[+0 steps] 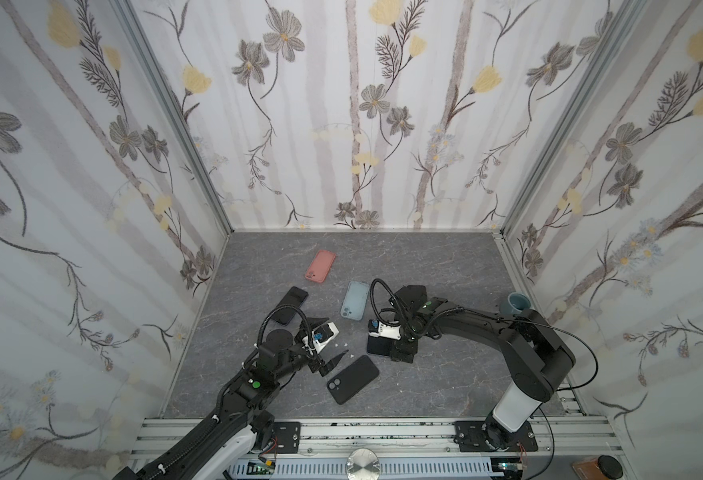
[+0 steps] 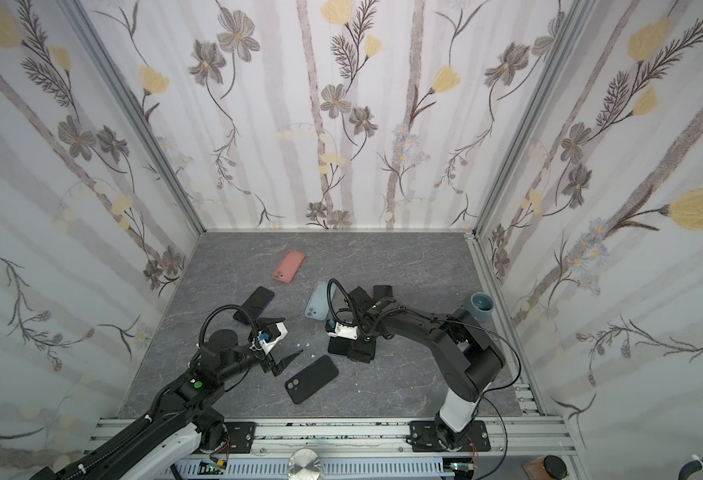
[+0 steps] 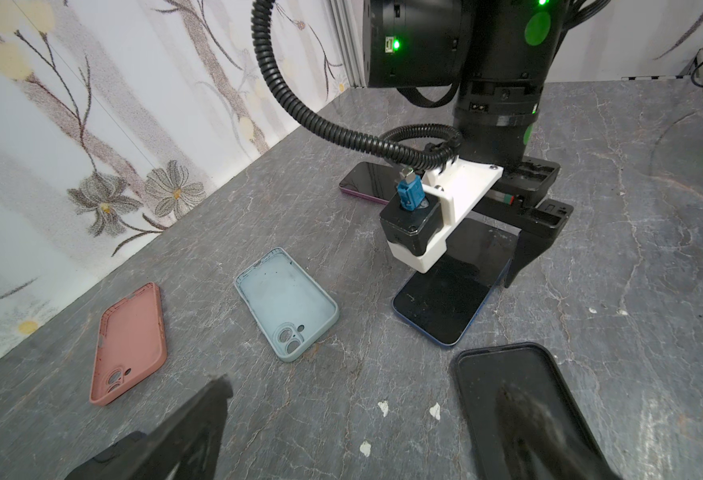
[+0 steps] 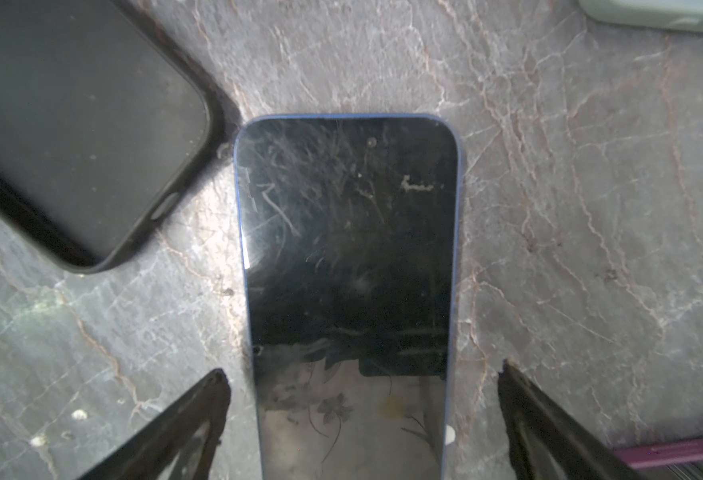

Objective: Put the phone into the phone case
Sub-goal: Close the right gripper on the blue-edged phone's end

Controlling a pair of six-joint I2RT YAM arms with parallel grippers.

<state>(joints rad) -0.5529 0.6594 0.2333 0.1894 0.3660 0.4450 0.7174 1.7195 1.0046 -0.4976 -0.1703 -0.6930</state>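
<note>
phone (image 4: 350,249): blue-edged, dark screen up, flat | case (image 1: 353,379): black, empty, flat, just beside phone

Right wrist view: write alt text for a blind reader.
A blue-edged phone lies screen up on a grey marbled table, between the jaws of the open right gripper, untouched. A black case lies close beside it.
</note>
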